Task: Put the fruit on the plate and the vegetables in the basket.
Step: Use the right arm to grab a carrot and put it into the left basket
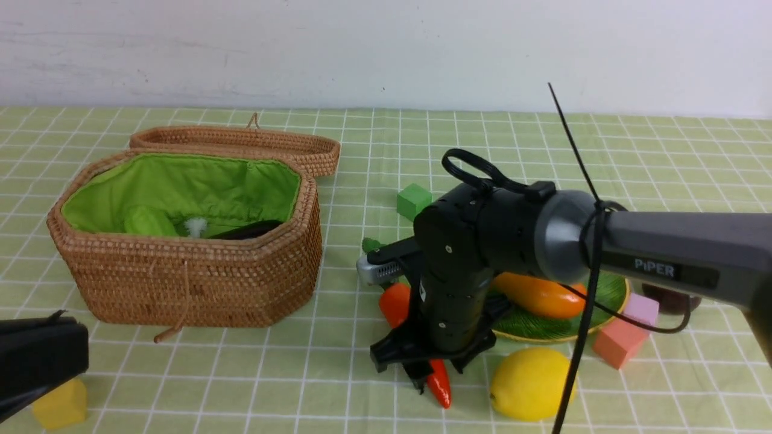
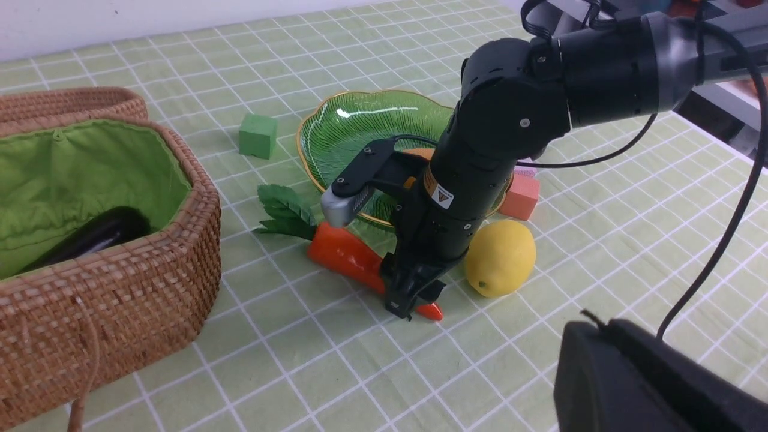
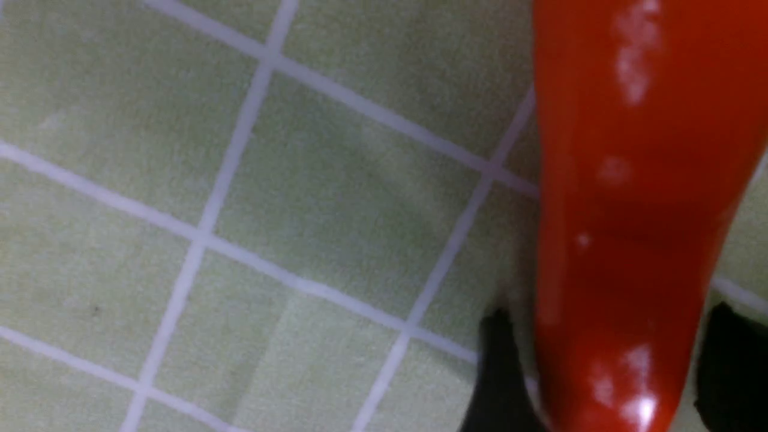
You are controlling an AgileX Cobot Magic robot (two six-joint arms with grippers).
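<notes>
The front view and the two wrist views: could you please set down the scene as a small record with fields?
basket: wicker basket, lid open
in basket: bitter gourd, eggplant
plate: green plate
on plate: mango
off plate: lemon, mangosteen
carrot: carrot on the cloth, outside the basket
right gripper: right gripper open, jaws on either side of the carrot
left to sort: carrot, lemon, mangosteen
</notes>
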